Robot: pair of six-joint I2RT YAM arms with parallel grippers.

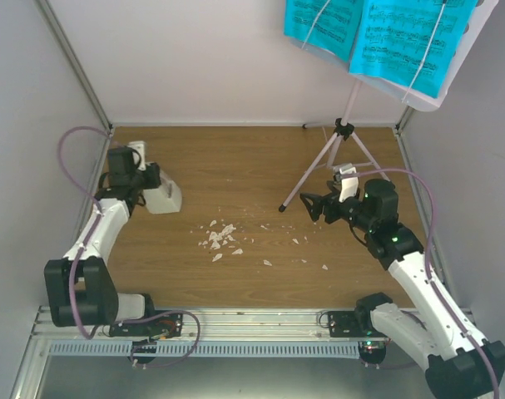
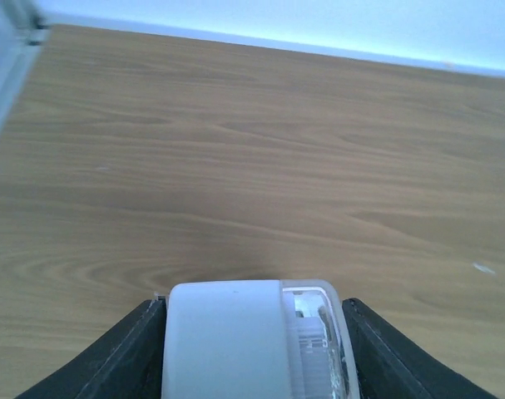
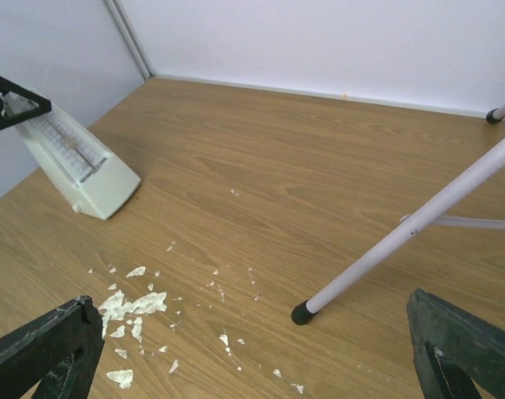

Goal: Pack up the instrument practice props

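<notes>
The small white pyramid metronome (image 1: 167, 196) leans tilted at the left of the wooden table, its base low on the boards. My left gripper (image 1: 155, 183) is shut on its top end. In the left wrist view the metronome (image 2: 235, 332) fills the gap between the black fingers (image 2: 127, 362). It also shows in the right wrist view (image 3: 81, 166). The pale-lilac tripod music stand (image 1: 345, 141) stands at the back right and carries cyan sheet-music pages (image 1: 385, 33). My right gripper (image 1: 313, 206) is open and empty, just right of the stand's front leg foot (image 3: 302, 312).
Scattered white crumbs (image 1: 220, 236) lie mid-table, also in the right wrist view (image 3: 131, 306). White walls with metal corner posts (image 1: 77, 66) close in the left, back and right. A metal rail (image 1: 235, 320) runs along the near edge.
</notes>
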